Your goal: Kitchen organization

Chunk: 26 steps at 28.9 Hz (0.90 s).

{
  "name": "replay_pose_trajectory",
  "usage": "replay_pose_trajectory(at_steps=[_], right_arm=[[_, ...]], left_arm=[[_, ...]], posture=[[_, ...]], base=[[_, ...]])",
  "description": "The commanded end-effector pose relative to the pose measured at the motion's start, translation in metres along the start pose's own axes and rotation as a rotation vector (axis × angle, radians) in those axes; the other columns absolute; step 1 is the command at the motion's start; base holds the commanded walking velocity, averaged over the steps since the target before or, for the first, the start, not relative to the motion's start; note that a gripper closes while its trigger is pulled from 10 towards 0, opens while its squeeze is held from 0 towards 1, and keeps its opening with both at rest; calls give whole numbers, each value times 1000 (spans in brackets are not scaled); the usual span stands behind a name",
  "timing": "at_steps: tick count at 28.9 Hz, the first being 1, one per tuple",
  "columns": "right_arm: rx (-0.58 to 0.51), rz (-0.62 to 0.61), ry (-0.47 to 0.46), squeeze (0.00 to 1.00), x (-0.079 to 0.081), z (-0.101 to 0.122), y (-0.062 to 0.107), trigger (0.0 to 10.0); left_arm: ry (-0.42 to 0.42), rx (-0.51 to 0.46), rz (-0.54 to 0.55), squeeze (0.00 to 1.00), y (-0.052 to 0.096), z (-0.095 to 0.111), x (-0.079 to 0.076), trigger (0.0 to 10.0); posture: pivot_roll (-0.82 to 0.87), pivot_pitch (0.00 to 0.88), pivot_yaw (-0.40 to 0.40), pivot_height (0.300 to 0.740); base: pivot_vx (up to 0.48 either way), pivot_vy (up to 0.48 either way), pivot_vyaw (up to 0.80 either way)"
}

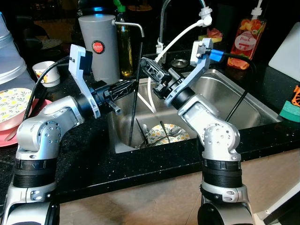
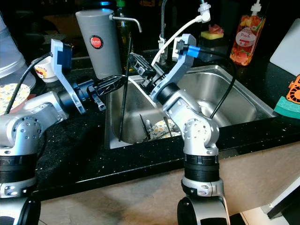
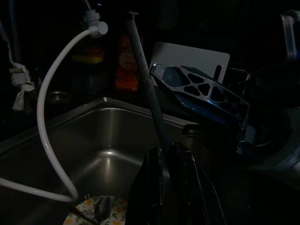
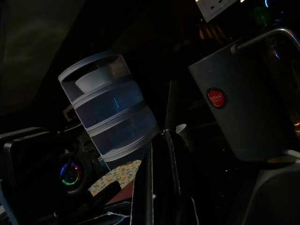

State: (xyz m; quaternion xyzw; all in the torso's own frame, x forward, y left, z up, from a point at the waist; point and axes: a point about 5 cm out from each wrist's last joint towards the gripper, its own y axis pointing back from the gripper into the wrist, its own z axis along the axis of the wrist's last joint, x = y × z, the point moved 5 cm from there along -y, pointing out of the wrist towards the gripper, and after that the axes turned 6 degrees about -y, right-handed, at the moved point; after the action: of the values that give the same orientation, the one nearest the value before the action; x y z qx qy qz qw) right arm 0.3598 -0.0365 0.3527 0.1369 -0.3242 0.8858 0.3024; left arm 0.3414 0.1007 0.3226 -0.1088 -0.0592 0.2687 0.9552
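Note:
A long thin black rod [image 1: 135, 108] stands almost upright over the steel sink [image 1: 234, 93], with its lower end down by a floral plate [image 1: 164, 133] and cutlery on the sink floor. My left gripper [image 1: 129, 86] reaches in from the left and is shut on the rod's middle; in the left wrist view the rod [image 3: 147, 79] rises from between the fingers. My right gripper [image 1: 147, 65] comes from the right, shut with its tips on the rod a little higher up. The rod [image 4: 169, 105] also runs up from the fingertips in the right wrist view.
A grey thermos jug [image 1: 98, 47] and an oil bottle [image 1: 124, 47] stand behind the sink's left corner. The faucet [image 1: 164, 18] and a white hose [image 1: 183, 35] hang over the basin. A cup [image 1: 46, 72] and plates [image 1: 14, 101] sit left; a soap bottle [image 1: 246, 40] and a sponge [image 1: 290, 111] sit right.

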Motion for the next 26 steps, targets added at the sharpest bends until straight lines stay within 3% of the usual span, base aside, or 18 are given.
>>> replay_pose_trajectory(at_steps=[1, 4, 5, 6, 7, 8, 9, 13, 17, 18, 26], right_arm=[[7, 8, -4, 0, 3, -1, -1, 0], [7, 5, 2, 0, 3, 0, 0, 0], [4, -7, 8, 1000, 1, 1, 0, 4000], [4, -7, 8, 1000, 1, 1, 0, 4000], [1, -16, 4, 1000, -1, 1, 0, 8510], [1, -16, 4, 1000, -1, 1, 0, 8510], [0, -20, 5, 1000, -2, 2, 0, 10000], [34, 4, 24, 1000, -1, 1, 1, 10000], [99, 46, 78, 1000, 4, -6, 2, 10000], [113, 54, 83, 0, 5, -8, 2, 10000], [143, 63, 98, 0, 7, -15, 1, 10000]], left_arm=[[-11, 19, -11, 0, 3, -1, -3, 0], [-13, 16, -2, 0, 3, 0, -2, 0], [-17, 15, 8, 0, 3, 0, 0, 0], [-17, 15, 8, 0, 3, 0, 0, 0], [-20, 16, 19, 0, 3, 0, 2, 0], [-20, 16, 19, 0, 3, 0, 2, 0], [-24, 22, 31, 0, 3, 0, 5, 0], [-43, 48, 54, 0, 5, -2, 10, 0], [-50, 67, 28, 0, 4, -6, 4, 0], [-49, 69, 16, 0, 3, -7, 2, 0], [-44, 87, -57, 0, -2, -11, -13, 0]], posture=[[-1, 61, 49, 740], [-2, 59, 48, 740], [-2, 57, 48, 740], [-2, 57, 48, 740], [-1, 59, 48, 740], [-1, 59, 48, 740], [0, 60, 48, 740], [3, 62, 49, 740], [4, 64, 45, 740], [4, 66, 45, 740], [6, 70, 42, 740]], base=[[0, 0, 0], [0, 0, 0], [0, 0, 0], [0, 0, 0], [0, 0, 0], [0, 0, 0], [0, 0, 0], [0, 0, 0], [0, 0, 0], [0, 0, 0], [0, 0, 0]])
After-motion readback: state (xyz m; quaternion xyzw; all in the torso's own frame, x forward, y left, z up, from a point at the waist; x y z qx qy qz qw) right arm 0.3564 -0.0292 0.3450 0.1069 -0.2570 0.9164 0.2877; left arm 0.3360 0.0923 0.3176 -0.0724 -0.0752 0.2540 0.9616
